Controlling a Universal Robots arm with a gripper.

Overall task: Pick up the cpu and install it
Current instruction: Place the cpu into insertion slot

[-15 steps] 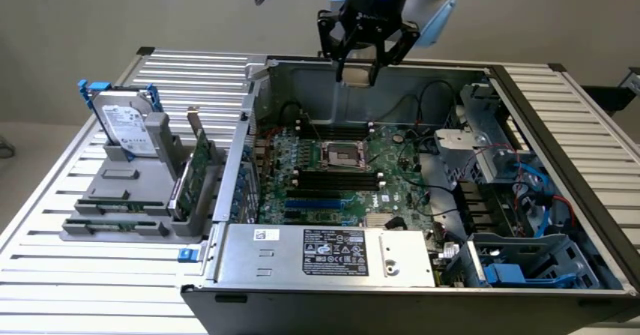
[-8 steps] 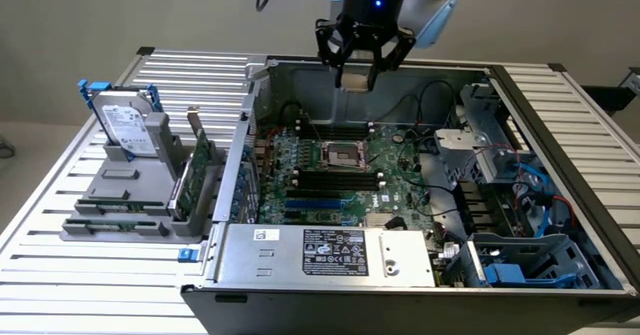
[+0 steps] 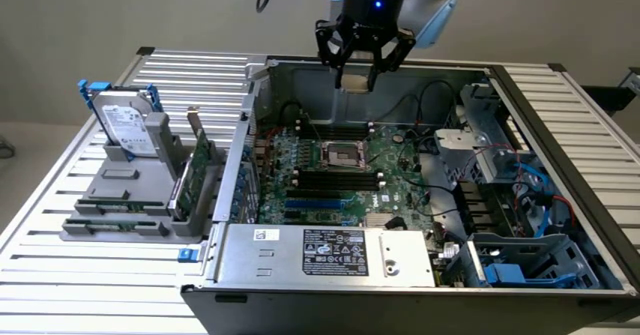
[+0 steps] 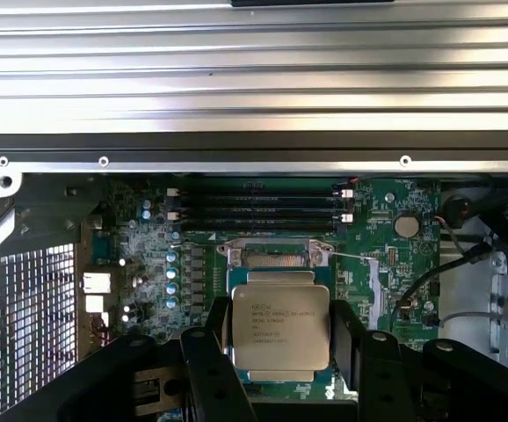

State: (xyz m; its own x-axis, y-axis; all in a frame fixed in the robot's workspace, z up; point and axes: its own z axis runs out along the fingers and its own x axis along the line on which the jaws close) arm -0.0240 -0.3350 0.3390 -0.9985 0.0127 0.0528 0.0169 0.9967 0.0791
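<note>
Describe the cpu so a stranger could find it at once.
Start at the open computer case on the slatted table; the arm's pincer hangs above its motherboard. The cpu sits clamped in it: a small flat silvery square with printed text, unlike the dark-centred socket frame below or the bigger hard drive outside the case.

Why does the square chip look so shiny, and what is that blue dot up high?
Wrist view: the cpu catches light on its metal top and looks pale against the dark gripper. Exterior view: the blue dot is a small light glowing on the arm.
</note>
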